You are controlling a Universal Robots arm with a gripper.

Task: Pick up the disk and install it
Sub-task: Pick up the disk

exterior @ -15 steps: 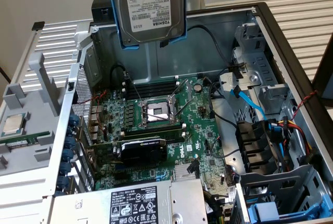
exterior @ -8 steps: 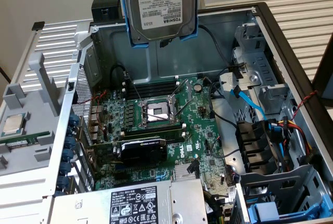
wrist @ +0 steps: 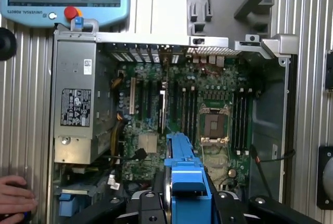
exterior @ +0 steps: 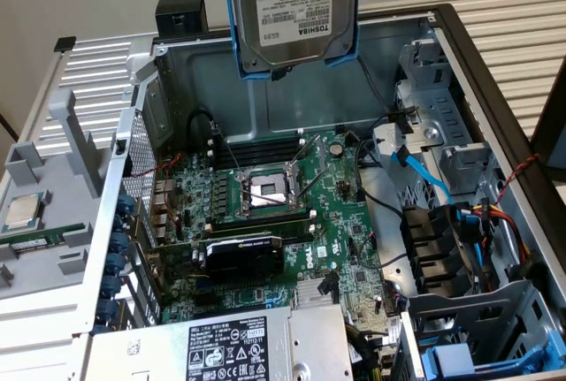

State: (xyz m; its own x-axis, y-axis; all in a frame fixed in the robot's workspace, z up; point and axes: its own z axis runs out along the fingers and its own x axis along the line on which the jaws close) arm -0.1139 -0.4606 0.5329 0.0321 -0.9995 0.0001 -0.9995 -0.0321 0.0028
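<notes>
Note the gripper (wrist: 186, 206), jaws partly closed and clamped on the blue carrier frame (wrist: 184, 174) of the disk (exterior: 296, 10); hangs on edge above the case (exterior: 495, 72), touching nothing inside it. Reads as the carry: lifted, not yet seated. Best done by holding the grip firm on the carrier's sides, staying high over the motherboard (exterior: 292, 213) inside the case and well clear of the loose blue cable (exterior: 423, 173) near the drive bays (exterior: 433, 248) inside the case. Mind, beyond the case, a person's hand (wrist: 15, 198) just beside its wall. Farther outside the case, processor chip (exterior: 22, 211) on a grey tray (exterior: 53, 248), untouched.
</notes>
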